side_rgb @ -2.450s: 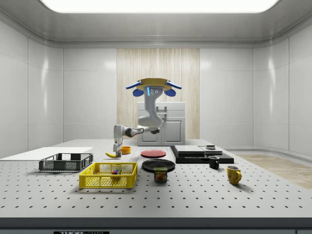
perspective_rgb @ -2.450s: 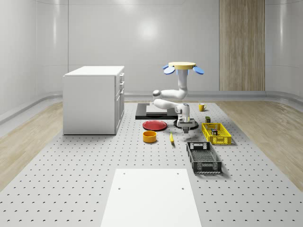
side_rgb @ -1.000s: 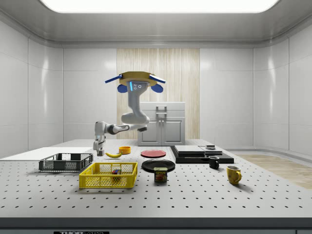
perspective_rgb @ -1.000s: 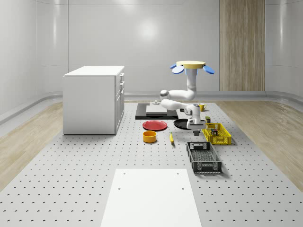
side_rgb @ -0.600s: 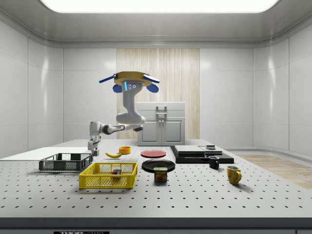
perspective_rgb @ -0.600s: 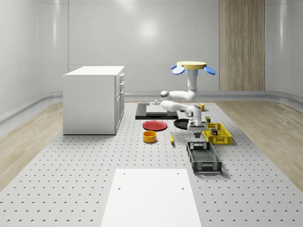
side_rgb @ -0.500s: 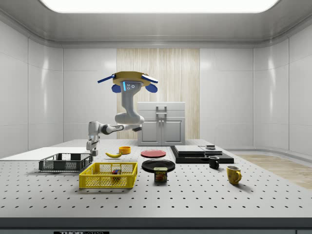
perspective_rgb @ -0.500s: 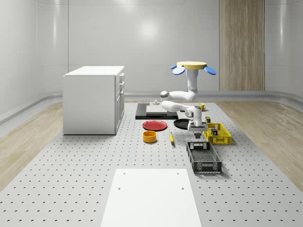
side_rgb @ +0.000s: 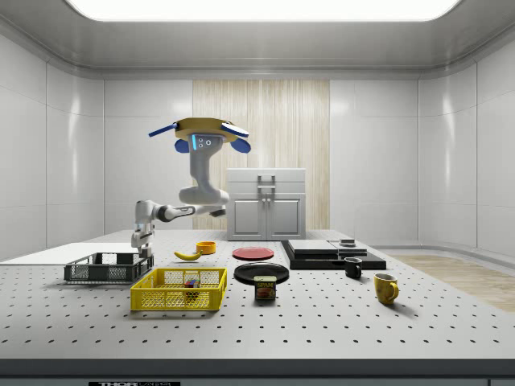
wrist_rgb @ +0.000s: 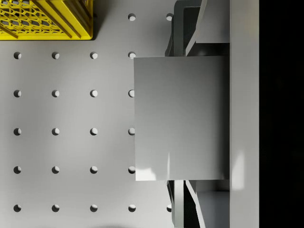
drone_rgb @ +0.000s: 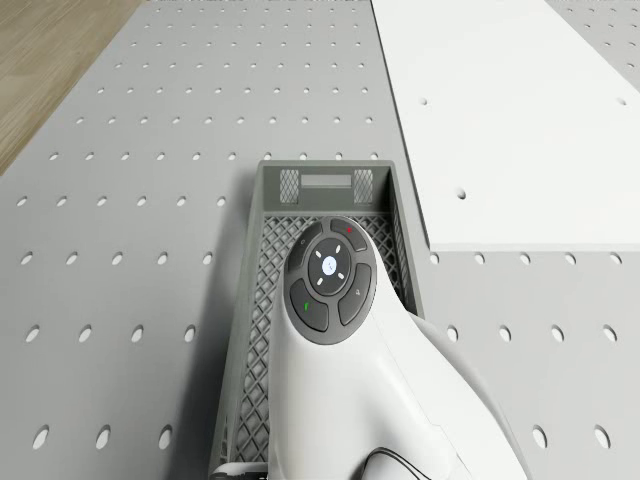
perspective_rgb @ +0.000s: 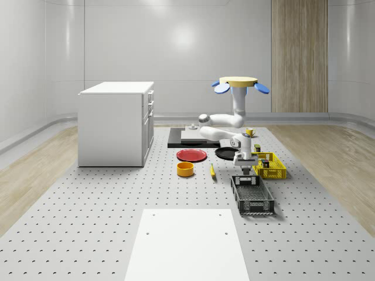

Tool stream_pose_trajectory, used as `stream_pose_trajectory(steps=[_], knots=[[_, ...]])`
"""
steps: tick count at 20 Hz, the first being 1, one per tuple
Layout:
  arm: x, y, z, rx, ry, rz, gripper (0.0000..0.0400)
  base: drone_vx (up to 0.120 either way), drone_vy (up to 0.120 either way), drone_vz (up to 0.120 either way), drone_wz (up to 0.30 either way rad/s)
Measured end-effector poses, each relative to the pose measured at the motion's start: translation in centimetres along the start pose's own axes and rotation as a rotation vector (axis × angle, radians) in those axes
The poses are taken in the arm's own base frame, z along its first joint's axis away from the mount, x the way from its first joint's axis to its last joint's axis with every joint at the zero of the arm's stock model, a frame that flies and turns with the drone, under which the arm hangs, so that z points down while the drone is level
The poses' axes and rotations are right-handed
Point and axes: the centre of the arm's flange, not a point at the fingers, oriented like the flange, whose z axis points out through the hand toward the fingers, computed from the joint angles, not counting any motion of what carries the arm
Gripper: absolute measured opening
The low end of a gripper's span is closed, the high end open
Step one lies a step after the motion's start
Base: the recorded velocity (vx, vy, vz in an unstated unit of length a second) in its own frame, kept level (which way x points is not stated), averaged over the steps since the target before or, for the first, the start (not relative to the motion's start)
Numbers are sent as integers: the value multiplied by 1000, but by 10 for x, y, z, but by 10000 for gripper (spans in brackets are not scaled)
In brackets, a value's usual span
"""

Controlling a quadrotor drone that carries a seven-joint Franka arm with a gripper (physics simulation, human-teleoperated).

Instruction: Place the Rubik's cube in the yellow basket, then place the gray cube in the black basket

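Note:
My gripper point(wrist_rgb: 199, 118) is shut on the gray cube point(wrist_rgb: 180, 118), whose flat face lies between one finger point(wrist_rgb: 213, 21) and the other. In the whole-scene view the gripper point(perspective_rgb: 244, 170) hangs just above the far end of the black basket point(perspective_rgb: 252, 198), and in the side view the gripper point(side_rgb: 143, 248) stands over the basket's point(side_rgb: 108, 268) right end. The drone point(perspective_rgb: 240, 85) hovers over the table behind the baskets. The Rubik's cube point(side_rgb: 191, 282) lies inside the yellow basket point(side_rgb: 179, 289). The arm's wrist point(drone_rgb: 330, 280) covers part of the black basket point(drone_rgb: 322, 180).
Beside the baskets lie a banana point(perspective_rgb: 212, 170), an orange bowl point(perspective_rgb: 185, 169), a red plate point(perspective_rgb: 191, 154) and a black pan point(perspective_rgb: 225, 153). A white cabinet point(perspective_rgb: 114, 123) stands at the whole-scene view's left. A white sheet point(perspective_rgb: 187, 243) covers the near table. A can point(side_rgb: 265, 288) and two mugs sit at the side view's right.
Drone and arm carried the gray cube from beside the black pan, past the yellow basket, to above the black basket's far end; the gripper stayed shut.

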Motion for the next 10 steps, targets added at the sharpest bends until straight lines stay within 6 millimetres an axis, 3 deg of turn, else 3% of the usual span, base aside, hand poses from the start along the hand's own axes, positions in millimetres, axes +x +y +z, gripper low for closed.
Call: stream_pose_trajectory(steps=[10], knots=[[0, 0, 0, 0, 0, 0, 251, 120, 0, 0, 0]])
